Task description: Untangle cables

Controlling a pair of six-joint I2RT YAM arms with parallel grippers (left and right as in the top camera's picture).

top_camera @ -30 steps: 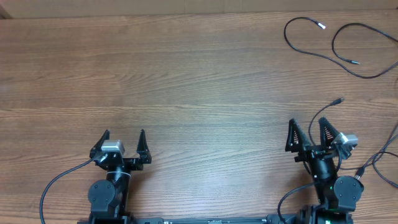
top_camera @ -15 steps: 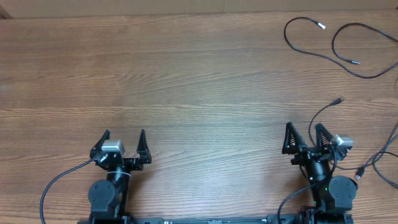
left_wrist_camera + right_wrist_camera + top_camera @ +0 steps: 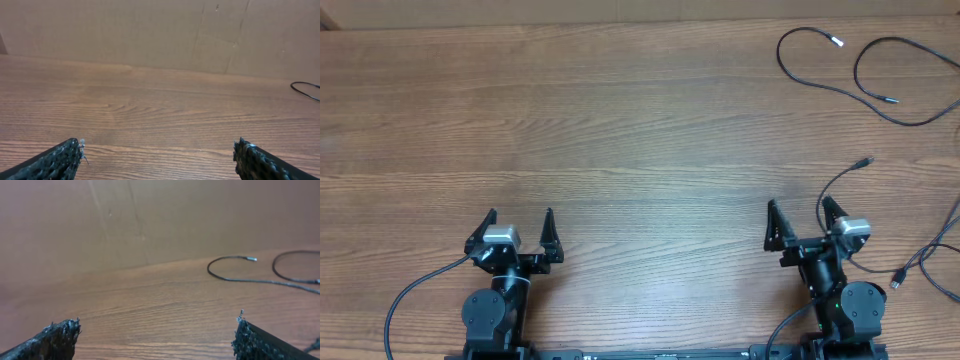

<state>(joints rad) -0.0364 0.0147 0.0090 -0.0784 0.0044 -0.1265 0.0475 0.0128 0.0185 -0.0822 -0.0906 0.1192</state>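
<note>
Two thin black cables lie apart at the table's far right: one with a silver tip (image 3: 837,42) curving back across the wood, and a looped cable (image 3: 876,45) ending in a plug (image 3: 892,100). A third cable (image 3: 833,178) arcs from its tip down behind my right gripper (image 3: 798,205). A cord with a USB-like plug (image 3: 897,280) lies near the right edge. Both grippers are open and hold nothing; the left gripper (image 3: 519,214) is far from all the cables. The right wrist view shows the silver-tipped cable (image 3: 235,279) ahead of the open right gripper (image 3: 157,322).
A brown cardboard wall (image 3: 150,30) stands along the table's far edge. Bare wooden tabletop (image 3: 620,130) spans the left and middle. The left wrist view catches only a bit of cable (image 3: 305,85) at its right edge, beyond the left gripper (image 3: 158,147).
My right gripper has shifted a little to the left, still open. The left arm and the cables have not moved.
</note>
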